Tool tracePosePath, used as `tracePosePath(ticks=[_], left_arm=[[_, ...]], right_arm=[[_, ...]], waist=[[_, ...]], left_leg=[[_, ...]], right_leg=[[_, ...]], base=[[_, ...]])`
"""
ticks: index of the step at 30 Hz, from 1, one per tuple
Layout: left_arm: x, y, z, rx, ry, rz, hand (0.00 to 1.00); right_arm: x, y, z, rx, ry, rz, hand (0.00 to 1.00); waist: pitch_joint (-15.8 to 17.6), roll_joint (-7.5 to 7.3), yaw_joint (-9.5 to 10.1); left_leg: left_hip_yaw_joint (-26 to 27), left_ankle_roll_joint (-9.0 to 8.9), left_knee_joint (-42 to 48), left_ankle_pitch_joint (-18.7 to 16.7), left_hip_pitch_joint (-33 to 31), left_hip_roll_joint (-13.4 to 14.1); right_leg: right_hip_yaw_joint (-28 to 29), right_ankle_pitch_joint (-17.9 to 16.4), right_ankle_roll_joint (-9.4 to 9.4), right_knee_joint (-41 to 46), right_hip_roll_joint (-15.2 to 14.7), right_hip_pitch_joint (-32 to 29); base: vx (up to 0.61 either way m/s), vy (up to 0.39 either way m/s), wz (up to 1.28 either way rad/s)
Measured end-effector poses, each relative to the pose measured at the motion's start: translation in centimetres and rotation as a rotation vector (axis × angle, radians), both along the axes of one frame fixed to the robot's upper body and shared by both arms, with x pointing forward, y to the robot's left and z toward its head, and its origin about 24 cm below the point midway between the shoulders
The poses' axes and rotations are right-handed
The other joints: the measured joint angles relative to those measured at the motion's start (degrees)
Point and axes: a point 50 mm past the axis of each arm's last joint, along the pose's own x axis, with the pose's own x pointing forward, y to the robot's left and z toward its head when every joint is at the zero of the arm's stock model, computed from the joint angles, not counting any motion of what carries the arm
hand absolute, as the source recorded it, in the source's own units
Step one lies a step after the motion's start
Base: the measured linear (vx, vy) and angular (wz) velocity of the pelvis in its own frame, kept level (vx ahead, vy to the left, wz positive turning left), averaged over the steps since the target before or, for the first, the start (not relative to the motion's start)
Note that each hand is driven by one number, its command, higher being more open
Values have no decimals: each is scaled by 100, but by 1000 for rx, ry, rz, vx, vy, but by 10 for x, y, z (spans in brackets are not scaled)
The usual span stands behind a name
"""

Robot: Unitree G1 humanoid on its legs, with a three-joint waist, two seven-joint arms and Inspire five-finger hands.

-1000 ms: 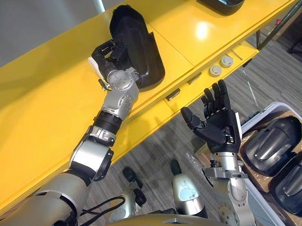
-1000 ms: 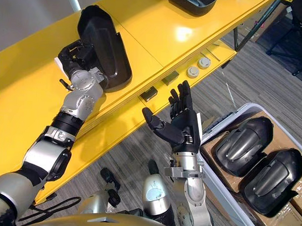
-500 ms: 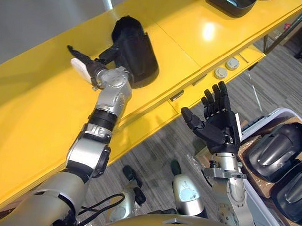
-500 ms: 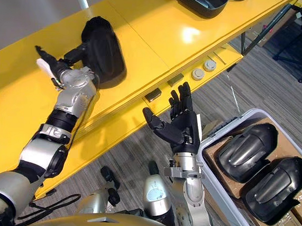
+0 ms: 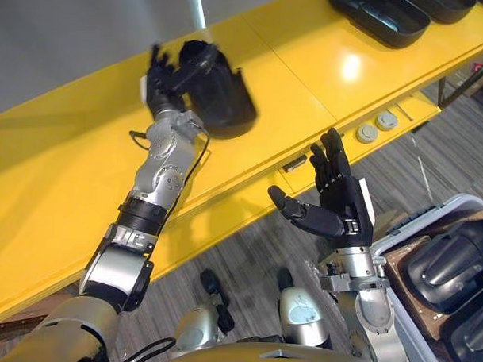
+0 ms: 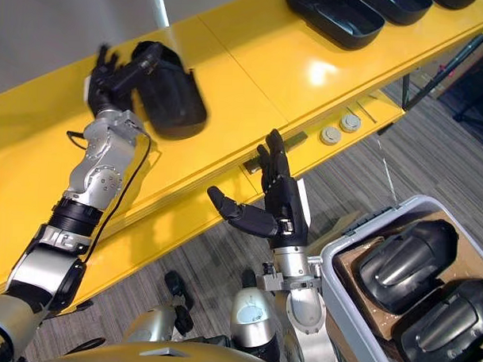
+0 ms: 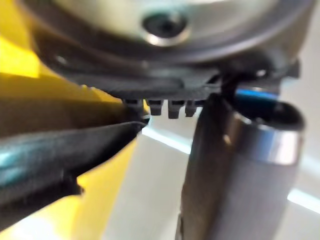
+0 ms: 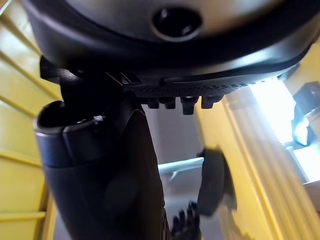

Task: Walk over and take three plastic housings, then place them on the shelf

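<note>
Near right: a grey plastic bin (image 6: 340, 249) stands on the grey floor (image 6: 437, 140). Two black moulded housings (image 6: 404, 264) lie side by side inside it.

The right hand (image 6: 279, 208) is held upright over the floor, just in front of the front edge of the long yellow shelf (image 6: 253, 78). Its fingers are straight and slightly spread, with the thumb out to the side. The palm is empty and touches nothing.

The left arm reaches up and forward across the shelf top. The left hand (image 5: 160, 81) sits at the left end of a black plastic housing (image 5: 222, 93), which lies on the shelf top toward the back edge. The hand is against the housing's rim but blurred, with the fingers spread open, no longer clamping it.

Far right end of the shelf: further black housings (image 5: 380, 17) lie in a row along the shelf top.
</note>
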Motion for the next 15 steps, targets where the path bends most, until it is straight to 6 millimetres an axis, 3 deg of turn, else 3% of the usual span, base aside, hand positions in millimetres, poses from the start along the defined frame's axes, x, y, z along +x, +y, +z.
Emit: tracePosePath(ticks=[3,8,13,15], left_arm=[[-19,-13,5,7,-109,-167,100],[-31,0,5,97,-165,-171,100],[-52,41,-15,334,-147,38,100],[-63,69,-42,416,-41,164,100]], right_arm=[[12,-10,16,-65,-78,-5,100],[17,-24,27,-140,-133,-79,100],[24,-30,36,-198,-161,-141,100],[27,-38,42,-235,-182,-210,100]], waist=[[-288,106,41],[-600,295,232],[-887,384,428],[-941,378,540]], left_leg=[[-56,18,-3,-8,20,-40],[-285,-17,-25,-22,83,-22],[-552,-80,-25,22,-9,-8],[-705,-101,-25,37,-58,-24]], right_leg=[[-49,6,17,-34,-42,65],[-337,-38,16,-120,-29,306],[-635,-60,-19,-205,-30,403],[-780,-78,-45,-208,-32,411]], base=[[0,44,10],[-23,20,22],[-24,19,30],[-22,18,30]])
